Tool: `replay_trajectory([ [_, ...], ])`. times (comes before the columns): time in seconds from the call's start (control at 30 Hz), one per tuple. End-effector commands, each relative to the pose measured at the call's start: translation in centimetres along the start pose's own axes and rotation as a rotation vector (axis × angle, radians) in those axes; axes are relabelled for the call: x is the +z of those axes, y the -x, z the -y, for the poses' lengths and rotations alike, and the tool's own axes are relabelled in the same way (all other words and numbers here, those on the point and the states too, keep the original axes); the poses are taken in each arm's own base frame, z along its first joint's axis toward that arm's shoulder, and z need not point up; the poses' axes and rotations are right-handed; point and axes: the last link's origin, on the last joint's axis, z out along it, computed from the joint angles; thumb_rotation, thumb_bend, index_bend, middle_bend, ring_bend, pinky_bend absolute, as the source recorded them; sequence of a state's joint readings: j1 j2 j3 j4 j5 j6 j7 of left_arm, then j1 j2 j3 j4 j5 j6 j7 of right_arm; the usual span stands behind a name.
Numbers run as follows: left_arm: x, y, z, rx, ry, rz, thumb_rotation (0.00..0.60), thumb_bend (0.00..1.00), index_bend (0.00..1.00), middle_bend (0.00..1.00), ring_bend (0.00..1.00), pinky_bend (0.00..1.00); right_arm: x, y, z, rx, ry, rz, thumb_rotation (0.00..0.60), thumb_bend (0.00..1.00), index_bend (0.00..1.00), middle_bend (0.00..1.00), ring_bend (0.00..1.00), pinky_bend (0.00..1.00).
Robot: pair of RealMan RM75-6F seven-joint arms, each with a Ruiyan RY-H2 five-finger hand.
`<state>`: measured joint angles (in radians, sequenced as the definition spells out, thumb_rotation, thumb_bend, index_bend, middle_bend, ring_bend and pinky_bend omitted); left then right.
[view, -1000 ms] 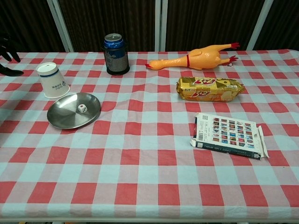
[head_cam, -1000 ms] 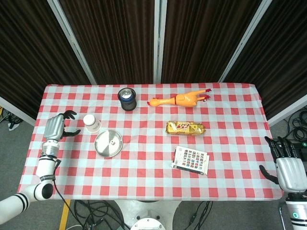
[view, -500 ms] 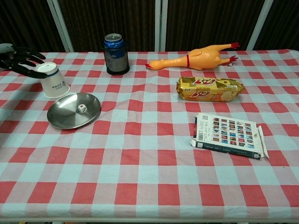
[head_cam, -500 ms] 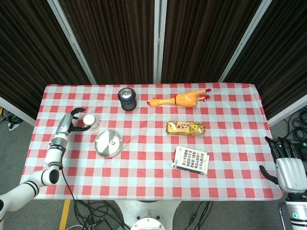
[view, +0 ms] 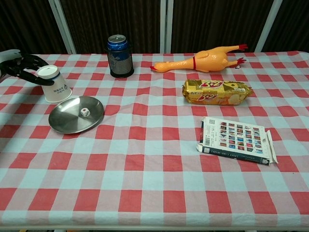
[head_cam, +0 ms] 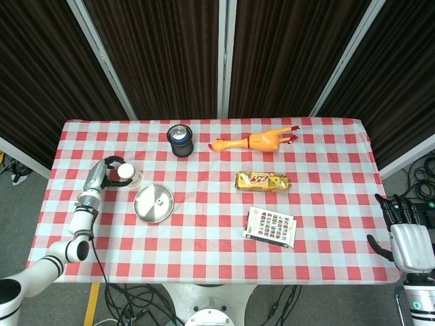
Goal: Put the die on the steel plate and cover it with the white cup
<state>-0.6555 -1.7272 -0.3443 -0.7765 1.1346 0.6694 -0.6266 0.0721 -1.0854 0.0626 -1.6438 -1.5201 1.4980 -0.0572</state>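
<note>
The small white die (view: 84, 112) lies in the round steel plate (view: 63, 126), also seen from the head view as die (head_cam: 158, 201) on plate (head_cam: 145, 212). Just behind the plate's left side stands the white cup (view: 55, 84), upside down on the cloth. My left hand (view: 23, 67) reaches in from the left, and its fingers (head_cam: 114, 161) wrap around the upper part of the cup (head_cam: 129, 176), which still rests on the table. My right hand (head_cam: 405, 234) hangs off the table's right front corner, its fingers apart and holding nothing.
A blue drink can (view: 119, 56) stands behind the plate. A rubber chicken (view: 203, 59) lies at the back centre. A gold snack pack (view: 216, 92) and a flat box lie to the right. The red-checked table (view: 145, 183) runs wide at the front.
My left hand has swung in from the table's left edge to the cup and its fingers have closed around the cup's top. The right hand has stayed put.
</note>
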Motion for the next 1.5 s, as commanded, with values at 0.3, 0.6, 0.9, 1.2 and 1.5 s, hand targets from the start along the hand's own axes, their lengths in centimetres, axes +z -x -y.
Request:
replay_trajectory([
  [0.3, -2.1, -1.1, -2.8, 0.047, 0.176, 0.013, 0.600, 0.19, 0.56, 0.36, 0.22, 0.24, 0.0, -0.1, 0.3, 0.000, -0.010, -0.002, 0.600, 0.17, 0.05, 0.16, 0.00, 0.03],
  [0.6, -5.1, 1.4, -5.7, 0.078, 0.309, 0.139, 0.600, 0.20, 0.56, 0.36, 0.22, 0.24, -0.3, 0.1, 0.4, 0.005, -0.009, -0.001, 0.600, 0.17, 0.05, 0.16, 0.00, 0.03],
  [0.9, -5.6, 5.0, -5.8, 0.148, 0.310, 0.215, 0.600, 0.20, 0.56, 0.36, 0.22, 0.24, -0.4, 0.0, 0.1, 0.003, -0.005, -0.004, 0.600, 0.17, 0.05, 0.16, 0.00, 0.03],
  [1.2, -5.5, 5.7, -4.9, 0.270, 0.289, 0.200, 0.600, 0.20, 0.56, 0.36, 0.22, 0.23, -0.5, 0.1, 0.1, 0.007, -0.001, -0.002, 0.600, 0.17, 0.05, 0.16, 0.00, 0.03],
  [1.5, -5.2, 4.7, -3.7, 0.229, 0.222, 0.170, 0.600, 0.20, 0.56, 0.36, 0.22, 0.22, -0.4, 0.1, 0.1, 0.008, -0.006, -0.003, 0.600, 0.17, 0.05, 0.16, 0.00, 0.03],
])
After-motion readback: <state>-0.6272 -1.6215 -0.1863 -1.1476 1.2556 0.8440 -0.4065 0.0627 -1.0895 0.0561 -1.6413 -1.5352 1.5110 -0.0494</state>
